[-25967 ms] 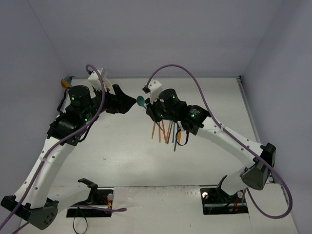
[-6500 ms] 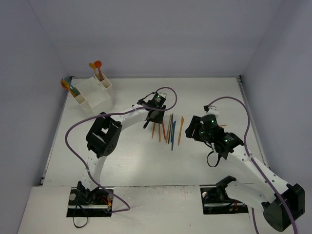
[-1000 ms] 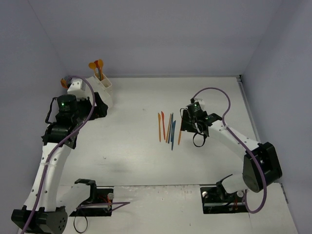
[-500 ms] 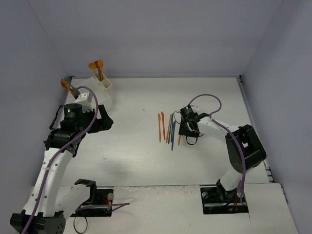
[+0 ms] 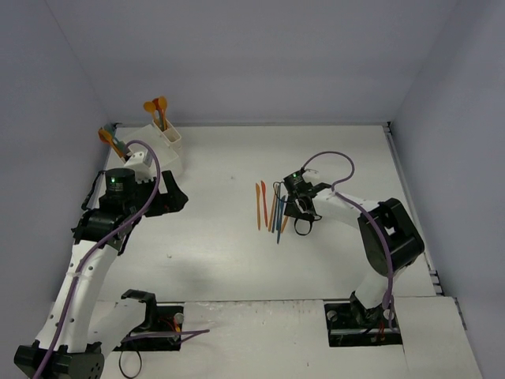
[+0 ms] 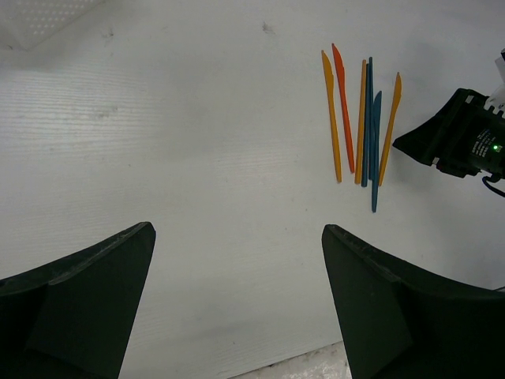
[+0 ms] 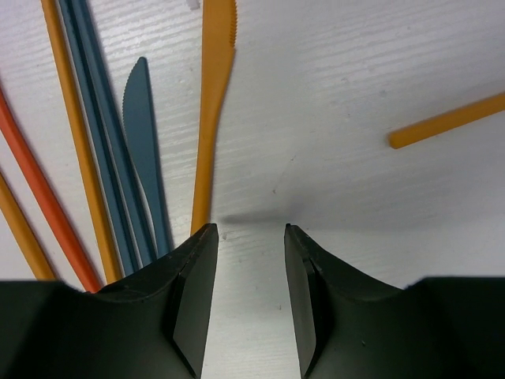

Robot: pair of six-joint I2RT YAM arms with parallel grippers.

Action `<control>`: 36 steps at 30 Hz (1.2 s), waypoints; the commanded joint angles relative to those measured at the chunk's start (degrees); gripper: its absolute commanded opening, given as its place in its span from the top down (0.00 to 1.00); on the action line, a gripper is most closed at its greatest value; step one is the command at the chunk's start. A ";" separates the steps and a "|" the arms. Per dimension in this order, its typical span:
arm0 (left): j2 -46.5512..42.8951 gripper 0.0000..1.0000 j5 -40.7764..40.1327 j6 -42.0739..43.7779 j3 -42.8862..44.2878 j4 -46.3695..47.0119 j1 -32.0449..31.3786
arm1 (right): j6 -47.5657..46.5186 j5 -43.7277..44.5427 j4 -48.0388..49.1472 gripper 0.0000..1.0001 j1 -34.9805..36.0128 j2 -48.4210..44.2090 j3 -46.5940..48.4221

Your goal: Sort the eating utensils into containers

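Right wrist view: my right fingers (image 7: 189, 300) stand slightly apart over bare counter (image 7: 355, 95). The orange knife (image 7: 211, 118) ends outside the gap, so I should sidestep to straddle it before closing.

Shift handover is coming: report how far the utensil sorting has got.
Done: a few orange and teal utensils stand in the containers. In hand: nothing yet; the right gripper sits low beside the orange knife, jaws apart on bare table, and the left gripper hangs open and empty. Left: the row of utensils on the table, plus a stray orange handle.
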 commanded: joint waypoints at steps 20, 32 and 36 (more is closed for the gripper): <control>-1.54 0.15 2.47 -2.14 -0.36 1.22 -0.92 | 5.17 3.30 0.58 0.63 1.64 2.90 2.96; -0.05 0.15 5.05 -3.67 1.93 1.57 -2.30 | 5.17 3.83 0.49 0.93 1.23 -0.12 -3.87; 1.44 0.15 6.49 -5.33 4.81 1.77 -4.28 | 2.76 4.91 0.44 1.00 1.24 -4.62 -5.07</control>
